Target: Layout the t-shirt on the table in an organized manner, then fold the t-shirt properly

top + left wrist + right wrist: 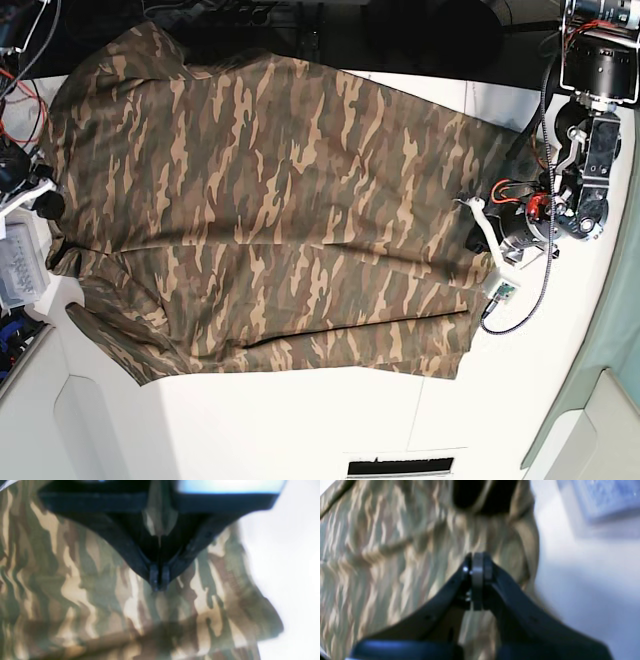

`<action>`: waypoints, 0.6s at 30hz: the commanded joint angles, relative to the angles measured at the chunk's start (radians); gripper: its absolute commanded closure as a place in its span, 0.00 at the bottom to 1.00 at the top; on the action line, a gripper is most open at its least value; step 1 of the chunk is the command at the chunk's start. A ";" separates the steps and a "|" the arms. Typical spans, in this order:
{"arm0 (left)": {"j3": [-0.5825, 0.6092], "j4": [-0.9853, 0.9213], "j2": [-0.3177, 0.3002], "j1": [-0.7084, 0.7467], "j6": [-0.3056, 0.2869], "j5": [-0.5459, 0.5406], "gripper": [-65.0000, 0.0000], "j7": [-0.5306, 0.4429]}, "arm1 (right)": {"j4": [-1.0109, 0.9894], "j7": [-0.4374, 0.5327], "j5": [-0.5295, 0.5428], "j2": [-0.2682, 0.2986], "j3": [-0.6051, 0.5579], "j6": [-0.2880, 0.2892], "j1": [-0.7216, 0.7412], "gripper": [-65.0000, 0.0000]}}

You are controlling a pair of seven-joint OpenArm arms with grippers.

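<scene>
at opposite shirt edges, both end effectors (159, 583) (477, 565) pinch the t-shirt (270, 210) closed, held low.

Both wrist views motion-blurred.
t-shirt (270, 200) hides most of table (300, 420); right gripper (45, 205) mostly cut off at base frame edge.

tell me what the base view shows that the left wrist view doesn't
Only the base view shows the whole t-shirt spread across the white table, both arms at its opposite ends, and the cables and gear around the edges.

Only the left wrist view shows the left gripper up close, its black fingers closed together with a pinch of cloth rising between them, though the picture is blurred.

Both show the camouflage cloth and bare white tabletop beside it.
</scene>
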 commanded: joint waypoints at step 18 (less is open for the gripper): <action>-0.004 0.052 0.077 0.251 0.021 0.008 0.98 -0.024 | -0.187 0.089 -0.082 -0.018 -0.066 0.019 -0.027 1.00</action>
